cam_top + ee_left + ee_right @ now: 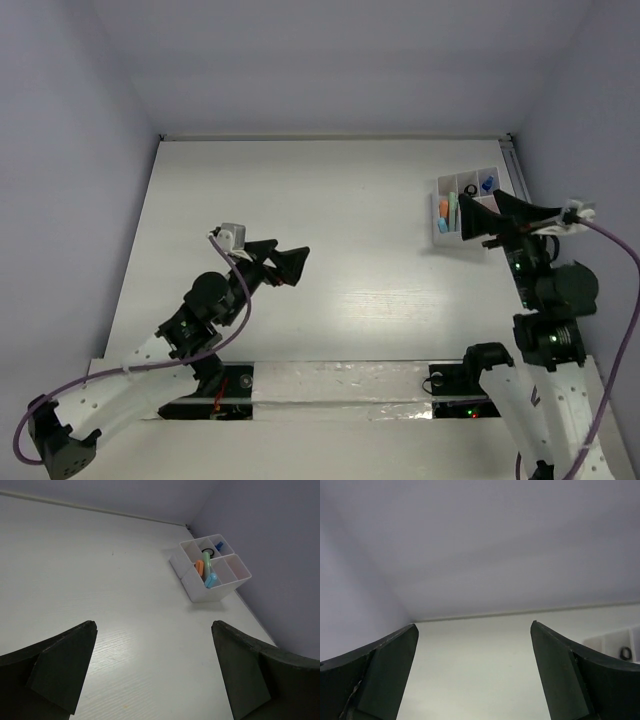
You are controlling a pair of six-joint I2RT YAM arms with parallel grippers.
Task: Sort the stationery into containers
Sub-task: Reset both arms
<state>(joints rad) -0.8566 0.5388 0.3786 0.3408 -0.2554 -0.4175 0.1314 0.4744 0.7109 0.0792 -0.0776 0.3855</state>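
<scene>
We found the white tray (441, 232) at the far right of the table (300, 200), well away from both arm bases. One compartment held an orange pen (199, 568), a mint pen (206, 560) and a light blue piece (210, 580) together. The far row held a black ring (208, 553) and a blue clip (219, 545). The left gripper (153, 623) hung over bare table left of centre, jaws spread wide with nothing between them. The right gripper (473, 624) stood over the tray's near right part, jaws likewise wide apart and holding nothing. It was not touching the tray.
</scene>
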